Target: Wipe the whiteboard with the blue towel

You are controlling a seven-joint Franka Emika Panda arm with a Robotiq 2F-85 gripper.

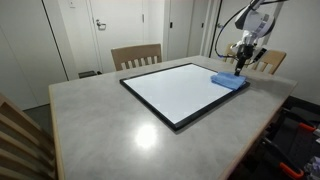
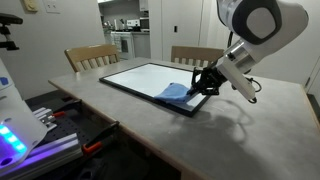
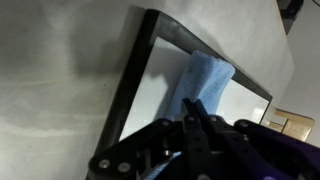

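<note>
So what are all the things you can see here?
glossy white whiteboard with a thin black frame: one, white, lying flat on the table.
small light-blue folded cloth towel: one, light blue, on a corner of the whiteboard, under the pincer.
grey flat tabletop: one, grey, under the whiteboard.
wooden slat-back chairs: two, light brown, along the table's far side in an exterior view.
white doors: two, white, in the wall behind the table.
white robot arm: one, white, reaching down over the whiteboard's corner.
black pincer: one, black, shut on the towel's edge.
</note>
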